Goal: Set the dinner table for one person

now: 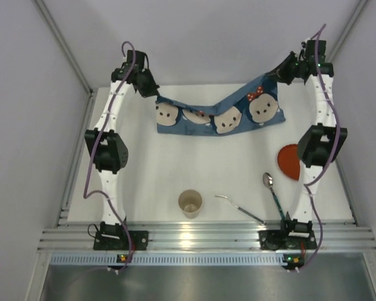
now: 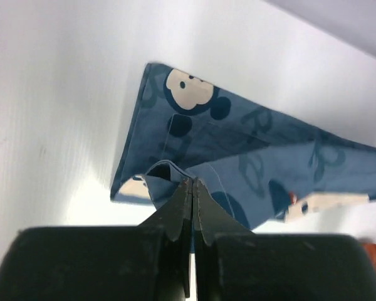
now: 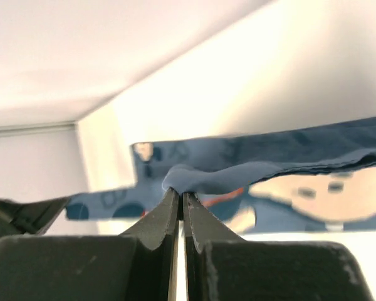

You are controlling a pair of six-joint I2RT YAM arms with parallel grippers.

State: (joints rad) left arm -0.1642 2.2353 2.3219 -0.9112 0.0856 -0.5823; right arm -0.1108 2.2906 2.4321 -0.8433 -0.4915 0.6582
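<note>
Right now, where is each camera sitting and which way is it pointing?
Top camera: above and behind the arms, looking down at the table, cloth, cup and spoon; both arms show.
Left wrist: on the left arm, looking along the left claw, shut on the cloth.
Right wrist: on the right arm, looking along the right claw, shut on the cloth.
Shared: both wrist views see the blue cloth.

Table (image 1: 150, 175): 1. Placemat (image 1: 222, 113): 1, 12 o'clock. Cup (image 1: 190, 203): 1, 6 o'clock. Fork (image 1: 239, 209): 1, 5 o'clock. Spoon (image 1: 272, 191): 1, 4 o'clock. Plate (image 1: 289, 161): 1, 3 o'clock.
</note>
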